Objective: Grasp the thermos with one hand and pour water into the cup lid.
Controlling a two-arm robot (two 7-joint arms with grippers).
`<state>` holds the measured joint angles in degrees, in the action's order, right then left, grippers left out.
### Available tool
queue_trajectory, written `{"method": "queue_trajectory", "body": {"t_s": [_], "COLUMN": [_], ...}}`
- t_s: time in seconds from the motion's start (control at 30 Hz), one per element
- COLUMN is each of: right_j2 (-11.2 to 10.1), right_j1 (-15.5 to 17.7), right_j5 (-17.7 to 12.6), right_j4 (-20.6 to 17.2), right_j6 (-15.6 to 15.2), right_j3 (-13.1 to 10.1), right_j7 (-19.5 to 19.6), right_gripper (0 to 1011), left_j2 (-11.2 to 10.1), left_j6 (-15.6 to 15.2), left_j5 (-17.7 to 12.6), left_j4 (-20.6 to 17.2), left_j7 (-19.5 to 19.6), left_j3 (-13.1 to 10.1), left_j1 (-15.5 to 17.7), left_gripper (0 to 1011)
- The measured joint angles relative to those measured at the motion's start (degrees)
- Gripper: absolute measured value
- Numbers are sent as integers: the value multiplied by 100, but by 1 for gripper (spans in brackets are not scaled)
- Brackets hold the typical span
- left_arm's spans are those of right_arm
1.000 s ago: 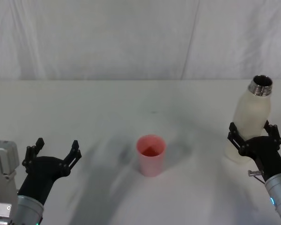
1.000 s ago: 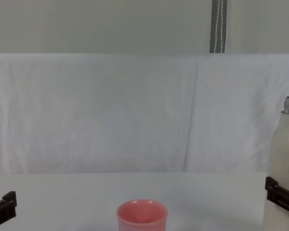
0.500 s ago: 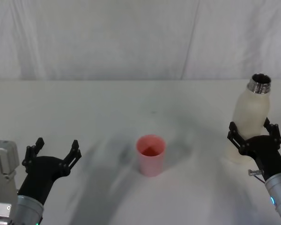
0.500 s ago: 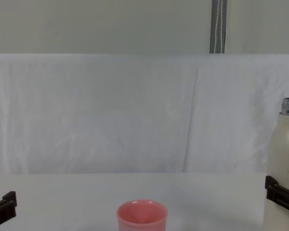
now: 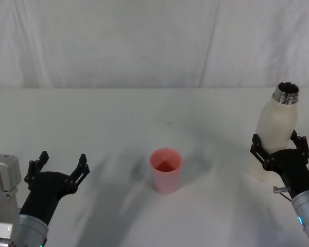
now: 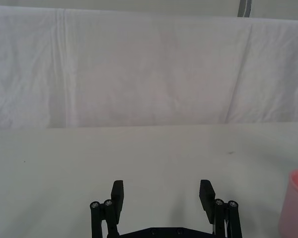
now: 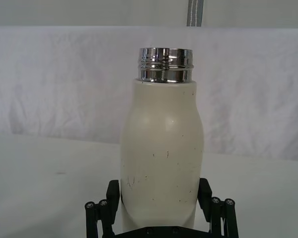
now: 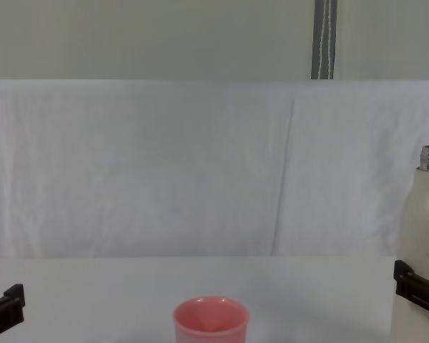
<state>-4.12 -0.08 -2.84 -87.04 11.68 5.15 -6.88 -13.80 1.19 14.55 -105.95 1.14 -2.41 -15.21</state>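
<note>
The cream-white thermos (image 5: 277,123) with its open steel neck stands upright at the table's right side. My right gripper (image 5: 277,145) is open around the thermos low on its body, one black finger at each side; the right wrist view shows the thermos (image 7: 161,158) filling the gap between the fingers of that gripper (image 7: 158,194). The pink cup lid (image 5: 166,170) stands upright at the table's middle, well to the left of the thermos. My left gripper (image 5: 63,159) hovers open near the front left, nothing between its fingers, with the cup lid (image 6: 297,203) off to its side.
A white cloth covers the table (image 5: 144,113) and hangs as a backdrop behind it. Bare cloth lies between the cup lid and the thermos. In the chest view, the cup lid (image 8: 211,321) sits low at centre and the thermos (image 8: 420,229) at the right edge.
The thermos in my right gripper rocked slightly, its neck leaning left and then coming back upright. The left arm and the cup lid have not moved.
</note>
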Motion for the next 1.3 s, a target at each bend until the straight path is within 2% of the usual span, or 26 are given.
{"method": "queue_trajectory", "body": {"t_s": [0.6, 1.3], "right_j2": [-44, -27], "right_j1": [212, 681], "right_j5": [67, 191], "right_j4": [-309, -756], "right_j6": [-69, -30], "right_j3": [2, -103], "right_j7": [41, 187], "right_gripper": [1001, 1001], "left_j2": [0, 0], "left_j6": [0, 0], "left_j5": [0, 0], "left_j4": [0, 0], "left_j7": [0, 0], "left_j3": [0, 0], "left_j1": [0, 0], "left_gripper": [1001, 1001]}}
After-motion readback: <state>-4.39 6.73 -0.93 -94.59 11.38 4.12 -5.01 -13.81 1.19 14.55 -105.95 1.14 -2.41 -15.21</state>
